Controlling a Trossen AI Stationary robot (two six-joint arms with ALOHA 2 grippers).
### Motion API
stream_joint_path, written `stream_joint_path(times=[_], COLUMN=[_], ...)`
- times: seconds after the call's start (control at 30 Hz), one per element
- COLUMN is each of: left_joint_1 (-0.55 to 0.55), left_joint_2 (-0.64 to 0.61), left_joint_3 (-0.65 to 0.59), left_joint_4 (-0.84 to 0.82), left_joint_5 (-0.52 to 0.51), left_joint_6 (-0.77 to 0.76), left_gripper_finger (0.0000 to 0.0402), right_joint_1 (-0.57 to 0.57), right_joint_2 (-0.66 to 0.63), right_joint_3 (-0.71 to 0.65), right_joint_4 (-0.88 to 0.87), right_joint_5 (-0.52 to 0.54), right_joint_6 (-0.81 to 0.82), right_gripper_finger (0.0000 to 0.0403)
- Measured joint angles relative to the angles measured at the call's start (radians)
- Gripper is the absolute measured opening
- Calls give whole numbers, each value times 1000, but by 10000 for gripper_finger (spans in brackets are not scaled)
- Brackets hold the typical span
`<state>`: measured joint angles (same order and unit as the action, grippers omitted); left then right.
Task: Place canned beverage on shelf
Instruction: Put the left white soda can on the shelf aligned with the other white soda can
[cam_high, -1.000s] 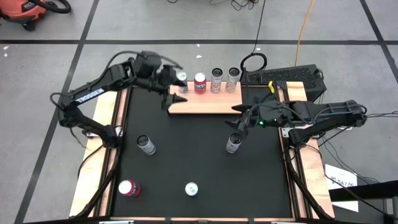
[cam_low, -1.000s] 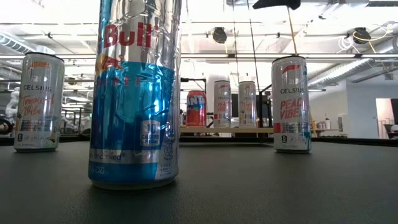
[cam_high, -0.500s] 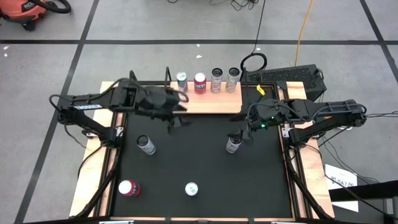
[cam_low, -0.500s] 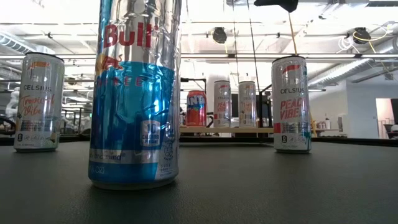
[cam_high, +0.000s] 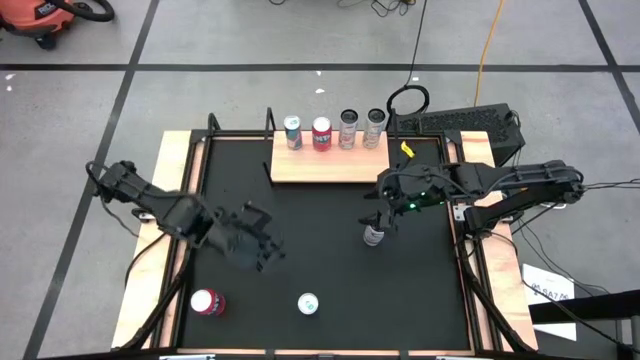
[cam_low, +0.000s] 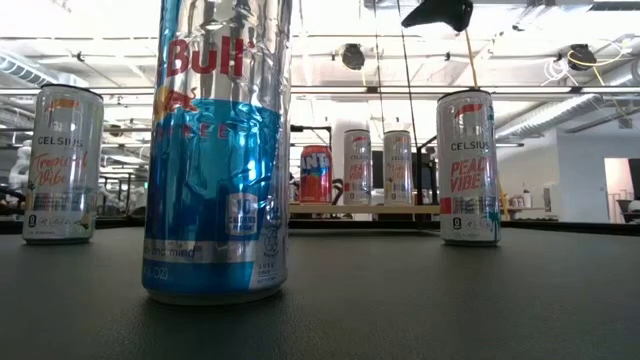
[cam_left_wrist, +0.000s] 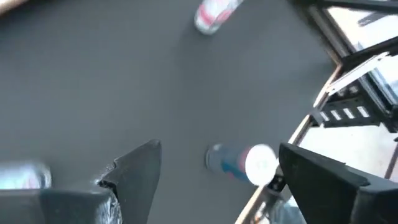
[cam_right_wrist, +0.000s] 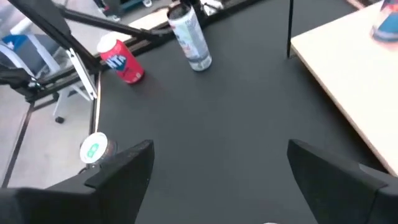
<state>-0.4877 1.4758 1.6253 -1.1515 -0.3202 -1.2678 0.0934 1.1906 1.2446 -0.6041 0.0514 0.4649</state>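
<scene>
Hovering just above the slim silver Celsius can with peach lettering (cam_low: 468, 168), the right end effector (cam_high: 386, 213) has its fingers spread wide and grips nothing. This can stands upright on the black-matted bench (cam_high: 330, 280), in front of the small light-wood shelf with black side brackets (cam_high: 330, 168) and apart from it. In the high view only its lower part shows beside the fingers.

The step in hand looks like the reach to grasp. To do it well, the right end effector should centre itself over the can's top. It should then come straight down until the fingers straddle the upper body, and only then close. Closing off-centre would likely tip so tall and narrow a can.

Four cans already stand in a row along the shelf's far edge (cam_high: 333, 130), so the free near strip of the board is the safer place to set this one down.

The left end effector (cam_high: 258, 245) is also open and empty, low over the left part of the bench. A second silver Celsius can (cam_low: 62, 165) stands upright on that side, but the arm hides it in the high view. The left wrist view looks past the spread fingers to a red-and-blue can with a white top (cam_left_wrist: 239, 163) near the bench edge. The large blue-and-silver Red Bull can (cam_low: 215, 150) stands well clear of both.
</scene>
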Motion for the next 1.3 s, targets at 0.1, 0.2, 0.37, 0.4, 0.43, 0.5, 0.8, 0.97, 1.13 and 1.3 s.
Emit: stream_joint_path(times=[0.1,0.2,0.37,0.4,0.43,0.5,0.8,0.97,1.13,1.3], left_joint_1=[-69,-133,-233,-248,-261,-274,-265,-258,-258,-228], left_joint_2=[32,65,110,116,121,131,180,196,221,228], left_joint_3=[0,0,0,0,0,0,0,0,0,0], left_joint_4=[-93,-205,-261,-259,-254,-232,-150,17,205,145], left_joint_5=[29,117,229,236,237,231,105,-52,-183,-184], left_joint_6=[-135,-260,-370,-384,-400,-426,-368,-187,110,0], left_gripper_finger=[319,319,319,319,319,319,319,319,319,319], right_joint_1=[7,24,62,69,76,90,129,152,156,158], right_joint_2=[20,21,16,14,12,9,10,26,35,29], right_joint_3=[0,0,0,0,0,1,1,1,1,1], right_joint_4=[-8,-8,-14,-18,-20,-36,-91,-89,-93,-110], right_joint_5=[-1,0,-1,-1,-1,-1,-3,-4,-3,-1], right_joint_6=[18,20,17,19,19,19,76,79,76,73], right_gripper_finger=[354,354,354,354,354,354,354,354,354,354])
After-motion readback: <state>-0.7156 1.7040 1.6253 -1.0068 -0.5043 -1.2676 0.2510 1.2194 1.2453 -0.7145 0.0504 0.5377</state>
